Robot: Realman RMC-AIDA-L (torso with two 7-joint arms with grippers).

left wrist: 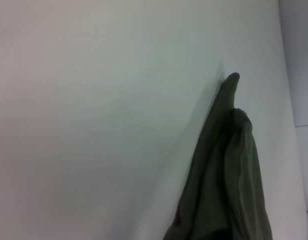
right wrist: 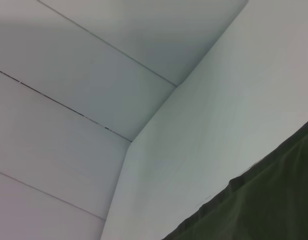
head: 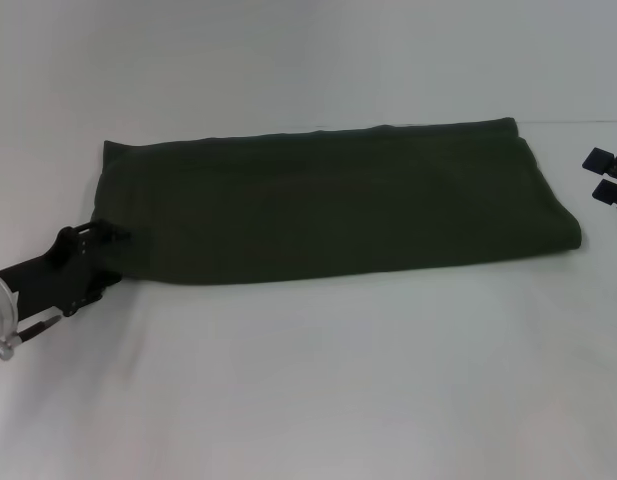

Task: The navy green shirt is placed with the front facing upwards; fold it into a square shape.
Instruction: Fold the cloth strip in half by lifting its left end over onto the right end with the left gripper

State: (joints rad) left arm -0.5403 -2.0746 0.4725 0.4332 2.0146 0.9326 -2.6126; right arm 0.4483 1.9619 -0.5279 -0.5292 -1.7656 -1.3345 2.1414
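**Shirt folded to a long band, left gripper at its near-left corner**

The table [head: 308, 400] is a plain white surface that fills the head view, and the same white shows behind the cloth in both wrist views. In the right wrist view white wall panels with thin dark seams meet the table at a corner.

The shirt [head: 338, 205] lies across the middle of the table as a long, flat, dark green band, running from the left side toward the right. Only plain green shows on top; no lettering or label is visible. Its far edge is fairly straight, its right end is rounded where layers stack, and its near edge curves gently. In the left wrist view the shirt [left wrist: 226, 180] appears as a bunched, layered fold rising to a narrow tip. In the right wrist view an edge of the shirt [right wrist: 263, 205] crosses one corner of the picture, lying flat on the table.

The left gripper [head: 100, 262] sits low at the shirt's near-left corner, its black fingers up against the cloth edge. They are open and do not pinch the fabric.

The right gripper [head: 610, 180] is at the right edge of the head view, just beyond the shirt's right end and clear of it. Two dark finger pads [head: 600, 160] show with a gap between them, so it stands parted and holds nothing.
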